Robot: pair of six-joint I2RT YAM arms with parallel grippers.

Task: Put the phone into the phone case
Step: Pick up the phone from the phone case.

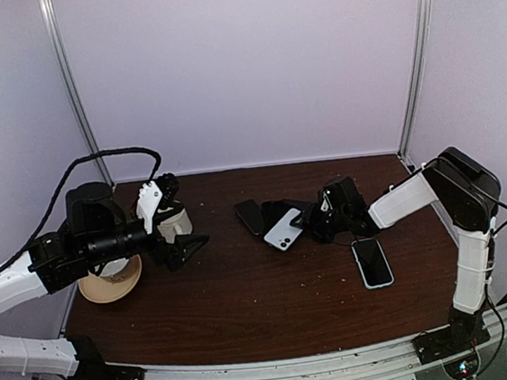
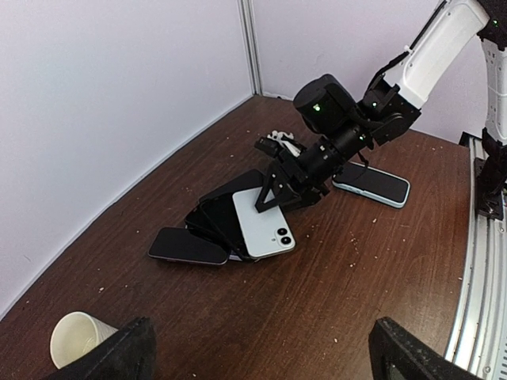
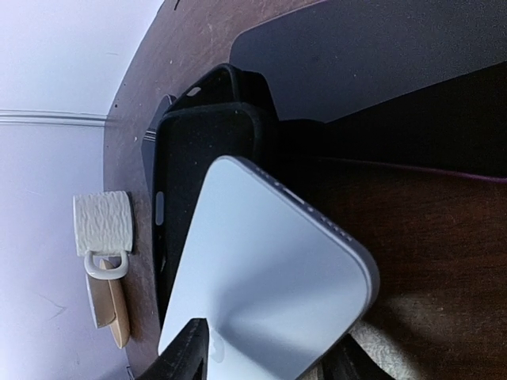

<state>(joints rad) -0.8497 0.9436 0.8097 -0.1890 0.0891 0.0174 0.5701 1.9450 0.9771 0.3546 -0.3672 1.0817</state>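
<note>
Idling at centre-left, the left gripper (image 1: 187, 249) stands wide open. At mid-frame the right gripper (image 1: 306, 222) straddles the white phone (image 1: 283, 229); whether its jaws grip yet, I cannot tell. Pickup seems in hand. Next comes aligning the phone squarely with the black case (image 1: 250, 216) partly beneath it.

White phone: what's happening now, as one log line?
white phone: back up on black case | right hand: either side of it | left hand: open, empty | not in case yet

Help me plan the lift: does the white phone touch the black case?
Touching. Left wrist view: the white phone lies overlapping on the black case.
</note>
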